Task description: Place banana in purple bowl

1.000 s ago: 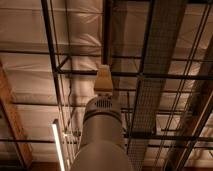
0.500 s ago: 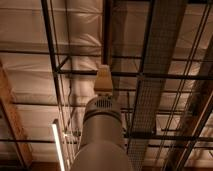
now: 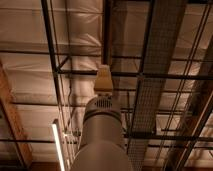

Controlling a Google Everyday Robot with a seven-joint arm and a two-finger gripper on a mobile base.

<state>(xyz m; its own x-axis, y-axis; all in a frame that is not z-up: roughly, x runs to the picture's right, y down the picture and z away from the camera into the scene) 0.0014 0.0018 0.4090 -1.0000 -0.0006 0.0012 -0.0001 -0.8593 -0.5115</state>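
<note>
The camera looks up at a ceiling. The banana and the purple bowl are out of view. My arm (image 3: pixel 101 135) rises from the bottom centre as a thick grey cylinder. At its top end sits a beige piece, the gripper (image 3: pixel 103 79), pointing up toward the ceiling beams. Nothing shows in it or near it.
Dark metal beams (image 3: pixel 135 75) and a wire cable tray (image 3: pixel 157 60) cross overhead under pale ceiling panels. A lit tube light (image 3: pixel 58 147) hangs at the lower left. A wooden beam (image 3: pixel 12 120) runs along the left edge.
</note>
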